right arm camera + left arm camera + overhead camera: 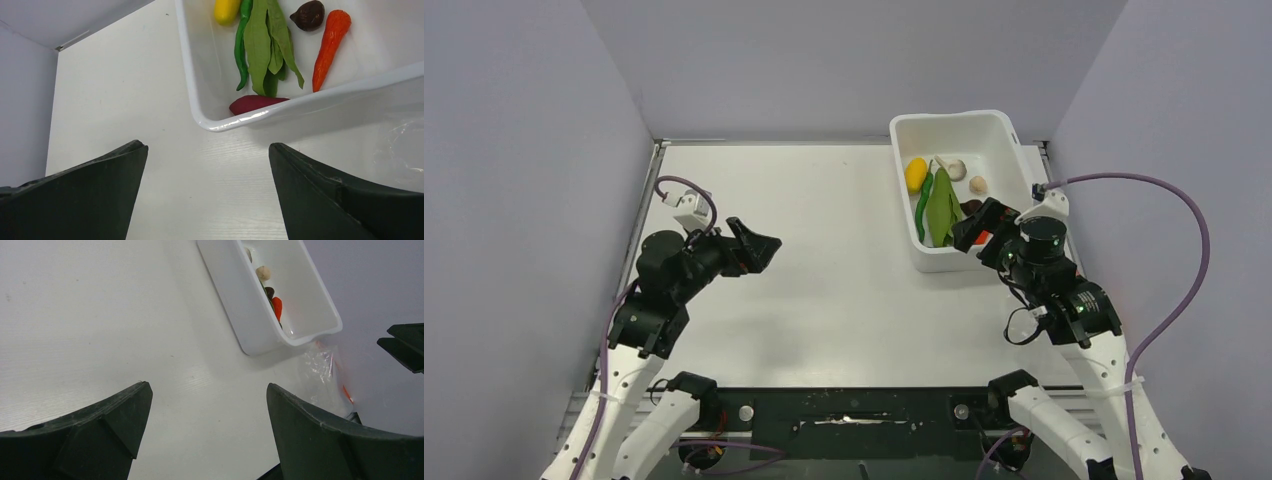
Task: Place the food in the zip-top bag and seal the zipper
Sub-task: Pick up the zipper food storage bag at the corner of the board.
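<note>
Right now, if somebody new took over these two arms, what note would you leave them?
Left hand: open, empty, above the table.
Right hand: open, empty, just short of the near end of the white tub.
Food: all in the tub: leaf, yellow lump, pepper, orange cone, maroon piece, beige pieces.
Zip-top bag: on the table beside the tub's near end; no food seen in it.
Done: nothing yet. Left: move food into the bag, press the zipper shut.

The left arm (649,300) and right arm (1074,300) are white-linked, black-jointed, trailing purple cables (1184,250), ending in black hands (759,245).
</note>
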### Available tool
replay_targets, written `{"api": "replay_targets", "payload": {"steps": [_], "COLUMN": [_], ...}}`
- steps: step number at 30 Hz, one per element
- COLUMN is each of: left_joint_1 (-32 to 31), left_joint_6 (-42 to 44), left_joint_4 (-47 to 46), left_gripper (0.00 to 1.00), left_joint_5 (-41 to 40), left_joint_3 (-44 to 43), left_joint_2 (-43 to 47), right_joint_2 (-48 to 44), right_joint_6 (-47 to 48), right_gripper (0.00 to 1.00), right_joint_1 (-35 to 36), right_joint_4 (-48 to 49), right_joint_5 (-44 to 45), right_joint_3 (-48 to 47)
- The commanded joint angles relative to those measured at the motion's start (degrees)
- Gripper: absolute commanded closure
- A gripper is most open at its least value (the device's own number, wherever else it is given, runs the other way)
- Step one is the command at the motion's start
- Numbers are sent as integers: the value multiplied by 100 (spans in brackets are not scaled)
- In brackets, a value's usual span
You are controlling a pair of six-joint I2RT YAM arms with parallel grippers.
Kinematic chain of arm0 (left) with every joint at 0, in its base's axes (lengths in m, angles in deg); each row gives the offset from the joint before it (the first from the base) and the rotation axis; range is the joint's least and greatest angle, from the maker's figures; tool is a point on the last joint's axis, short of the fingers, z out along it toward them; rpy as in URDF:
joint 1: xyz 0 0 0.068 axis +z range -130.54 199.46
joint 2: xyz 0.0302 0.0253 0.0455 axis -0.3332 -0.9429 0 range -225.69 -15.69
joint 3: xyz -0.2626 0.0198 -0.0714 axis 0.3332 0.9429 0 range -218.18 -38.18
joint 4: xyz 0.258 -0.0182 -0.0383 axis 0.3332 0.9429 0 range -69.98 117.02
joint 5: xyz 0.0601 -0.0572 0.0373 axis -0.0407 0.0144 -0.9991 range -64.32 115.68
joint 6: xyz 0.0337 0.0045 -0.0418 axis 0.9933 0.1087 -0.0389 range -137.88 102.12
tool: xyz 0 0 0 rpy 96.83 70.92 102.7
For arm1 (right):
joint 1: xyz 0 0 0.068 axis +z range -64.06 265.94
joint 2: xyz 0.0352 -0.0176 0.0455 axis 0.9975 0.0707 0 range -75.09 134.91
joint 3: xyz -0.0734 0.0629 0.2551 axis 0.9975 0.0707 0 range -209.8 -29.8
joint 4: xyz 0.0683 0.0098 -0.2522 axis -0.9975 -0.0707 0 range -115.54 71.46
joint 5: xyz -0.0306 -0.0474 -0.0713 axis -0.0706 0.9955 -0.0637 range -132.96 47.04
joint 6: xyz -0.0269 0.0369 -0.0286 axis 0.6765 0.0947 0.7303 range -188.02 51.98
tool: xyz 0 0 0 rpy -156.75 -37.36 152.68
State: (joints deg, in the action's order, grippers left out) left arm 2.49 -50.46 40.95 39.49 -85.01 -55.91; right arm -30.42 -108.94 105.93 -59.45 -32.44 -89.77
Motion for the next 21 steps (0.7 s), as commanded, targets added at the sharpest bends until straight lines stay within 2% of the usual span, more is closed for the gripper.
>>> {"api": "replay_targets", "payload": {"steps": [1,6,14,16,21], "left_joint_1": [-36,-37,-35,-36,-35], "left_joint_6": [-33,12,61,39,79], "left_joint_4": [-394,-355,-150,-126,-56], "left_gripper": [14,13,13,13,13], "left_joint_5": [45,10,-28,-5,-50], "left_joint_3": [5,51,166,152,192], "left_joint_2": [183,194,-5,-44,-188], "right_joint_2": [-104,-109,210,317,492], "right_joint_6": [-37,-247,-1029,-1110,-1318], "right_gripper": [2,2,0,6,32], "right_joint_1": [54,49,47,37,-100], "right_joint_4": [117,43,-732,-881,-1133], "right_joint_5": [232,504,1814,2120,2705], "right_joint_3": [-48,-96,-336,-413,-531]}}
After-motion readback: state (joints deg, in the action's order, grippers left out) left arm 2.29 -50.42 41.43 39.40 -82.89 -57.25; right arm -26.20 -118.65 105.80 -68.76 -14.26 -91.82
